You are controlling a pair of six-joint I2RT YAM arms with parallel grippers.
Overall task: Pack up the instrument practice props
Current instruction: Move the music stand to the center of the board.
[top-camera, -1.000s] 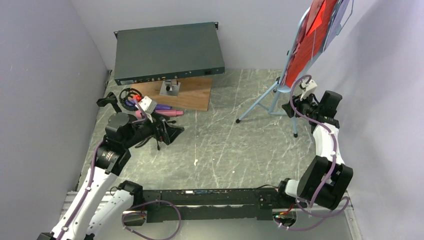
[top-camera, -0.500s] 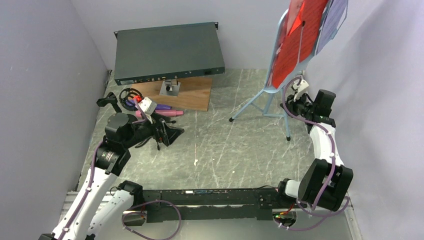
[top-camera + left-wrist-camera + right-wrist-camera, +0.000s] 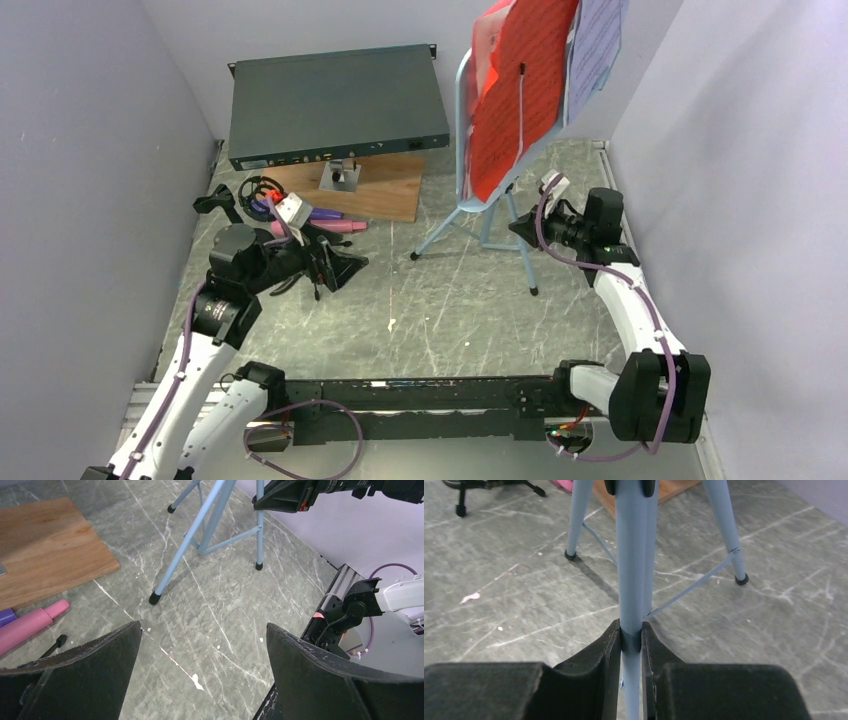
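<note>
Grey marbled table (image 3: 440, 310) is seen w/ both arms bolted at its near edge. Dk green rack box (image 3: 335, 100) is set at the far edge, left of ctr.

Light-blue music tripod (image 3: 631, 555) is found right of ctr, toward the far edge, close to the box. Its desk is tipped over toward the left side. Whether all feet are touching the table can't be told. Red sheets (image 3: 520, 90) are carried on the desk, w/ a lavender sheet (image 3: 597, 40) just beside them on the right.

Brown wooden board (image 3: 390, 195) is laid flat in front of the box, partly under its front edge.

R gripper (image 3: 630, 635) is clamped on the tripod's right leg, low down, leg pinched btwn both fingers. L gripper (image 3: 202, 630) is held wide open over the table's left side, nothing btwn its jaws.

Pink mic (image 3: 340, 227) and purple mic (image 3: 325, 213) are laid side by side, just off the board's near-left corner. Black mic holder (image 3: 262, 188) is seen near the far-left corner, beside the mics.
</note>
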